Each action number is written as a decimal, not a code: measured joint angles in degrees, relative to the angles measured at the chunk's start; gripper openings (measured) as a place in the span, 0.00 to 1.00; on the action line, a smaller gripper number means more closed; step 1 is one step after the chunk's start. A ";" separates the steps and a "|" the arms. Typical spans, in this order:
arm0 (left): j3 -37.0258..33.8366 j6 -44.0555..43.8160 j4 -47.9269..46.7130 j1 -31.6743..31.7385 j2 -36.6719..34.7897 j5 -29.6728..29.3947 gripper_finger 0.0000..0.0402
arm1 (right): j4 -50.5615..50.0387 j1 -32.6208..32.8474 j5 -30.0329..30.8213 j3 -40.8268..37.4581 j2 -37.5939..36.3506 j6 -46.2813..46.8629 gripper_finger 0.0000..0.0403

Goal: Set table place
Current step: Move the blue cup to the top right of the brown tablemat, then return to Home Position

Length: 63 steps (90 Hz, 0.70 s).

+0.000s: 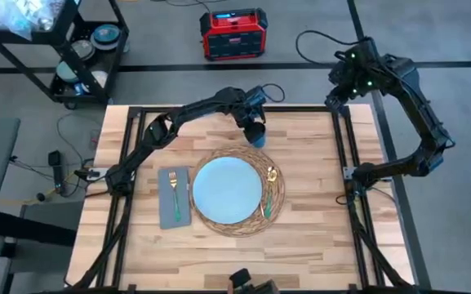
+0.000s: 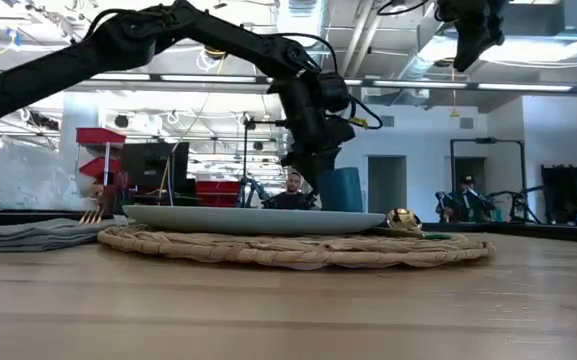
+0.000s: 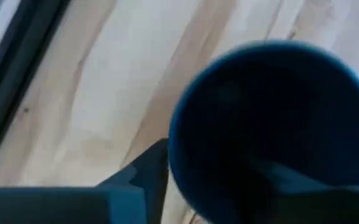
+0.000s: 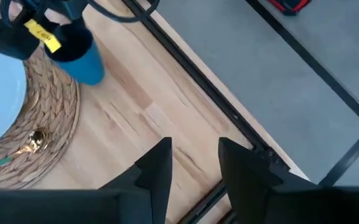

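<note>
My left gripper is open at the rim of a blue cup, one finger outside the wall and the other down inside the rim, as the left wrist view shows. The cup is upright just beyond the far edge of the placemat, toward the far side of the table. From the low view I read the cup behind the plate; I cannot tell whether its base touches the wood. From there my left arm runs back in a long reach: the wrist bends down over the cup, the forearm stretches level across the far part of the table, and the elbow drops toward the base at the left rail.

The woven placemat sits centered on the table, flat, with the pale-blue plate resting on it and leaving a ring of straw showing all round. A gold spoon with a green handle lies on the mat at the plate's right edge. A grey napkin lies on the wood just beside the mat on its left, and a fork lies on top of it.

My right gripper has its fingers apart with nothing between them, held high over the far right corner of the table. Its arm is folded upward, elbow out past the right rail, well apart from the setting.

Beyond the table, a red case stands on the floor.
</note>
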 joint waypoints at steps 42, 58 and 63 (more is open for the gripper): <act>0.00 -4.22 3.45 -0.76 -4.75 -0.74 0.40 | -0.68 0.01 -0.16 0.00 0.00 0.11 0.29; 0.00 -5.89 2.59 -0.76 -13.28 -4.33 0.40 | -0.06 0.54 -2.29 -1.89 -0.41 2.80 0.27; 0.00 -6.36 1.41 -0.76 -17.07 -4.76 0.40 | 0.42 1.32 -7.85 -5.42 -1.90 3.28 0.25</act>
